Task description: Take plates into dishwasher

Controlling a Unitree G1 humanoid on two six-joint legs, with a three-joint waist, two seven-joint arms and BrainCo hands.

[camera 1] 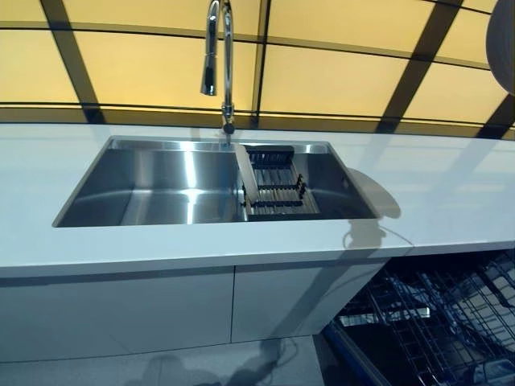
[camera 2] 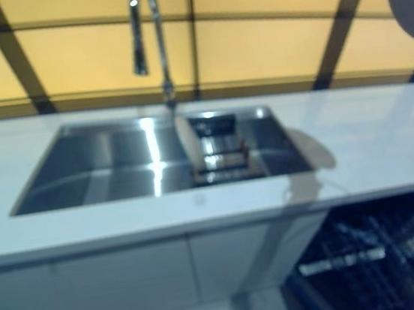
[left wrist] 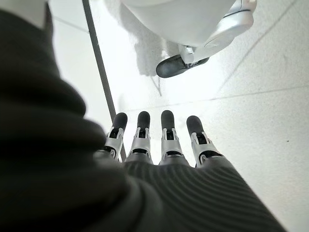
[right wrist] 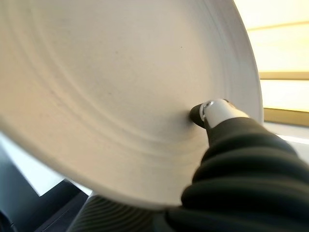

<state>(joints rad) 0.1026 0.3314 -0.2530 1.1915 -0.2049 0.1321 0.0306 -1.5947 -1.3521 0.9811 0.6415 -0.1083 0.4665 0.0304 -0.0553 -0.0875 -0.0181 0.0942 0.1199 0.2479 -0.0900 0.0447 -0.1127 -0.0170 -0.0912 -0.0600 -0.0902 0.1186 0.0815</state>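
Note:
A large white plate [right wrist: 111, 87] fills the right wrist view, with my right hand [right wrist: 212, 113] shut on it: the thumb presses on its face and the fingers are hidden behind it. The same plate's edge [camera 1: 504, 40] shows at the upper right of the eye views, high above the counter. Another plate [camera 1: 248, 181] stands on edge in a black dish rack [camera 1: 278, 193] in the sink. The open dishwasher's wire rack [camera 1: 451, 314] lies low at the right. My left hand [left wrist: 164, 140] hangs open over the floor, fingers straight.
A steel sink [camera 1: 161, 189] is set in the white counter [camera 1: 451, 185], with a tall chrome faucet [camera 1: 219, 56] behind it. White cabinet doors [camera 1: 121, 314] run below the counter, left of the dishwasher. Yellow panels with dark bars form the back wall.

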